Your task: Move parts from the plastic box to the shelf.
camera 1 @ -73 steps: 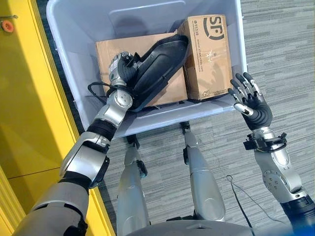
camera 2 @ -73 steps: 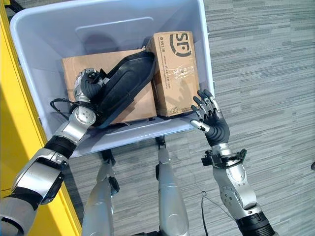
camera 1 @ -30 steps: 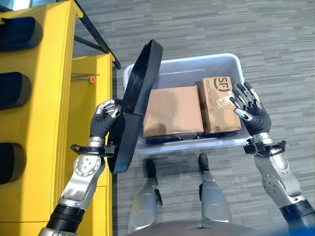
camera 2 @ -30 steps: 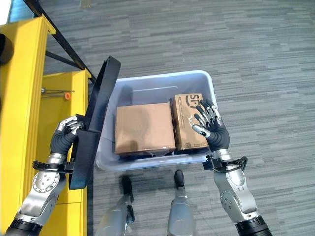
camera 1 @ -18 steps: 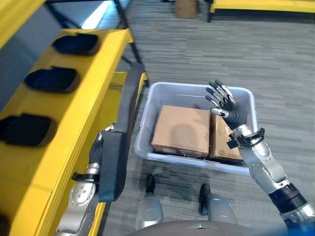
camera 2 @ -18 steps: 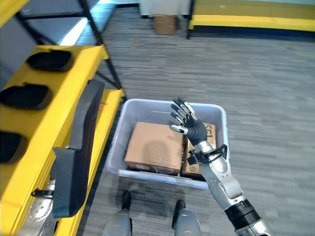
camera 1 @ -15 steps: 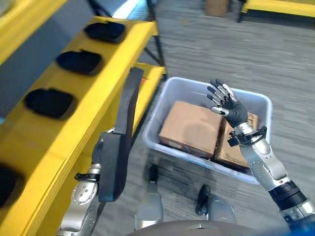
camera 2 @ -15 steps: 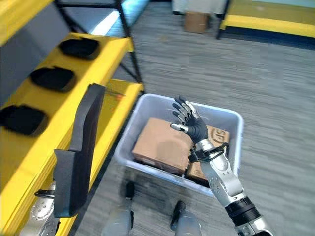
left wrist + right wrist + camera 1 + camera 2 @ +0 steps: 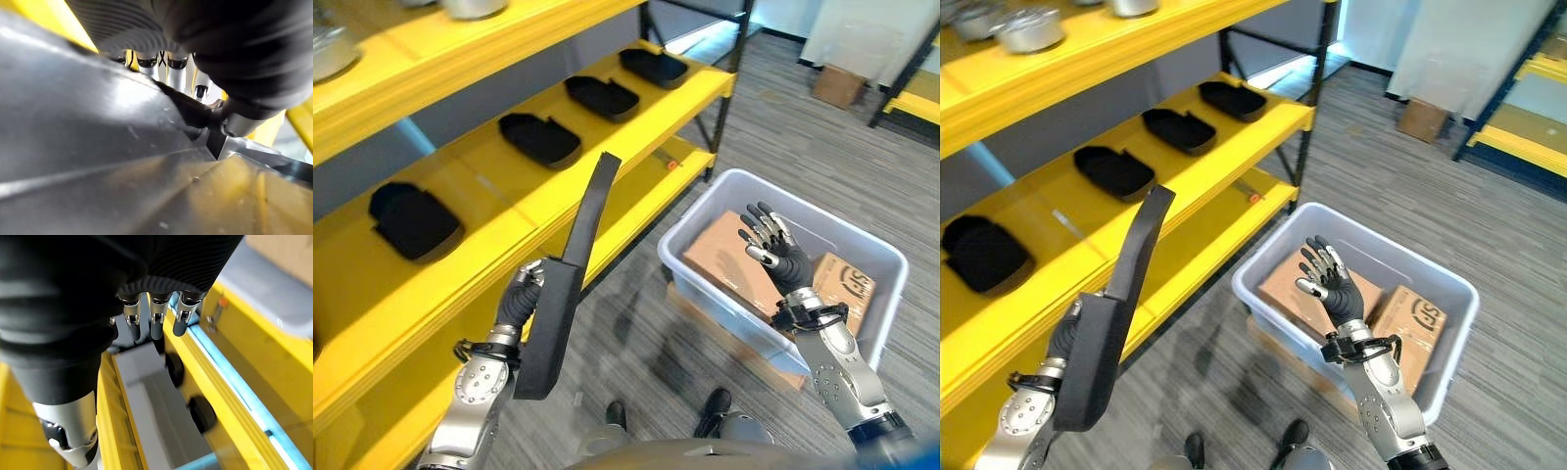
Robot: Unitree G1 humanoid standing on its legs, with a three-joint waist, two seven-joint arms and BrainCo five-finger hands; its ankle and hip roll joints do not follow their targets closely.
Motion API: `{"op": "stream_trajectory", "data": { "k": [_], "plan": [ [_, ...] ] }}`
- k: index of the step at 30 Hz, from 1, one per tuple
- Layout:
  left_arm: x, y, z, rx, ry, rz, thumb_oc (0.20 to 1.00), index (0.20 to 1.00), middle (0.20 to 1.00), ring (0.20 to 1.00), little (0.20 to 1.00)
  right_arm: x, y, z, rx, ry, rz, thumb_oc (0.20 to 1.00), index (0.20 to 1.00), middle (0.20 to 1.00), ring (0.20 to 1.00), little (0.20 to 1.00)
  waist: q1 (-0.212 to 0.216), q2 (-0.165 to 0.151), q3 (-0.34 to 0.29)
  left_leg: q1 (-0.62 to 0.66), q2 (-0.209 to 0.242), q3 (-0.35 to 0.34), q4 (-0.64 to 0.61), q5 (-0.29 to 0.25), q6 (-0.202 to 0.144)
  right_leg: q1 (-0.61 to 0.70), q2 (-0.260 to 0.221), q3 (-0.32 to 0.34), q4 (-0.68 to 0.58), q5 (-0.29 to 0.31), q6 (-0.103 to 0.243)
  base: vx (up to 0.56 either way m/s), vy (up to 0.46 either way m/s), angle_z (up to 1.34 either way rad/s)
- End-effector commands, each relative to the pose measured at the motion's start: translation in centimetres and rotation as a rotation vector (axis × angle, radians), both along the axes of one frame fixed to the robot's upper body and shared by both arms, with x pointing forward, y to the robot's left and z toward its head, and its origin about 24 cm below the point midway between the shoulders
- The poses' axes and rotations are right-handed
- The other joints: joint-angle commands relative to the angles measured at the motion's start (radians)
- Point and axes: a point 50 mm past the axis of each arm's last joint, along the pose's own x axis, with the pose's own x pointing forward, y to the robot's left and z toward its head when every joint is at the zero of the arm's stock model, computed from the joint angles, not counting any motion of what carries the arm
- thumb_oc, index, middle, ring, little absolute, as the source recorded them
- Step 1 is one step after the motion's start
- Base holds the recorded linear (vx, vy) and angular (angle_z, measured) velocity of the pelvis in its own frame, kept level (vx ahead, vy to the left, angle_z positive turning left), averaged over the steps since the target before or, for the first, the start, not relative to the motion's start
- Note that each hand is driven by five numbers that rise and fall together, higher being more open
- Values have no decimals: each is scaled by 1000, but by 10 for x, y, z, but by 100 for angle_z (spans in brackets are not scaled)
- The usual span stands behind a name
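Now my left hand (image 9: 522, 299) has its fingers wrapped round the long black part (image 9: 566, 286), holding it upright beside the yellow shelf's (image 9: 636, 122) front edge; my right hand (image 9: 773, 250) hovers spread-fingered above the plastic box (image 9: 886, 262).

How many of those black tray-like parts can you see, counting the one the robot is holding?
5. One black part is upright in the left hand. Four lie in a row on the yellow shelf. Others may be hidden.
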Motion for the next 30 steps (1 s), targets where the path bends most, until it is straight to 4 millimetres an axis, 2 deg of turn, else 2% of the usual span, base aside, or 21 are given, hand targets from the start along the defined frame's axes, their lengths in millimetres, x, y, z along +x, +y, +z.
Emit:
{"op": "stream_trajectory", "data": {
  "k": [1,7,8,10,17,19,21,22,23,24,25,26,27,30],
  "plan": [
    [6,14,61,184,-313,71,200,200,200,200,200,13,15,27,17,-131,56,1000,1000,1000,1000,1000,15,-15,5,86,4,-40,-11,-13,-31,111,-79,2,-88,150,111,-13,189,31],
    [-4,29,78,387,-378,164,200,200,200,200,200,16,25,26,32,-121,86,1000,1000,1000,1000,1000,66,-49,-9,76,-46,-70,-8,-33,-5,142,-126,-29,-125,215,153,5,107,35],
    [-4,29,79,389,-378,165,200,200,200,200,200,16,26,26,33,-121,87,1000,1000,1000,1000,1000,64,-50,-9,75,-48,-71,-8,-33,-4,144,-128,-30,-126,216,155,14,181,34],
    [-7,39,89,488,-420,234,200,200,200,200,200,18,34,27,45,-124,109,1000,1000,1000,1000,1000,96,-68,-14,60,-89,-93,-1,-47,14,149,-164,-38,-148,268,180,9,195,32],
    [-5,45,100,586,-463,284,200,200,200,200,200,19,37,26,66,-120,97,1000,1000,1000,1000,1000,114,-75,-14,34,-135,-117,38,-70,39,154,-209,-25,-136,303,193,17,156,13],
    [-2,46,102,625,-470,283,200,200,200,200,200,17,40,22,73,-104,104,1000,1000,1000,1000,1000,109,-68,-18,43,-146,-135,34,-71,53,150,-215,15,-103,296,187,49,189,13],
    [0,46,102,629,-467,284,200,200,200,200,200,17,42,21,78,-99,109,1000,1000,1000,1000,1000,101,-61,-14,56,-147,-144,25,-68,63,131,-203,82,-55,275,175,36,159,31],
    [2,46,101,628,-466,280,200,200,200,200,200,16,42,20,76,-96,111,1000,1000,1000,1000,1000,85,-56,-15,59,-151,-161,20,-59,70,110,-183,150,-33,262,159,61,189,33],
    [6,45,98,613,-458,276,200,200,200,200,200,14,43,20,75,-95,123,1000,1000,1000,1000,1000,53,-40,-9,75,-148,-199,15,-55,79,67,-95,323,-9,211,129,62,185,29],
    [6,45,94,603,-440,269,200,200,200,200,200,12,41,19,74,-89,124,1000,1000,1000,1000,1000,44,-34,-6,81,-145,-205,10,-50,84,48,-44,371,12,170,112,46,125,51],
    [6,45,94,602,-441,268,200,200,200,200,200,12,41,19,74,-89,124,1000,1000,1000,1000,1000,45,-35,-7,78,-146,-204,9,-46,83,44,-44,373,13,173,110,29,99,63],
    [5,44,91,601,-419,252,200,200,200,200,200,9,38,16,70,-76,133,1000,1000,1000,1000,1000,26,-32,-1,87,-144,-217,7,-39,93,26,53,417,48,95,79,6,48,71],
    [5,44,91,600,-419,252,200,200,200,200,200,9,38,16,69,-76,133,1000,1000,1000,1000,1000,26,-32,-1,84,-144,-217,7,-35,92,23,52,416,49,98,77,16,63,42],
    [6,45,85,602,-386,241,200,200,200,200,200,6,36,11,79,-54,150,1000,1000,1000,1000,1000,-10,-55,-12,77,-166,-243,13,-25,100,12,233,483,57,25,36,32,26,34]
  ]
}}
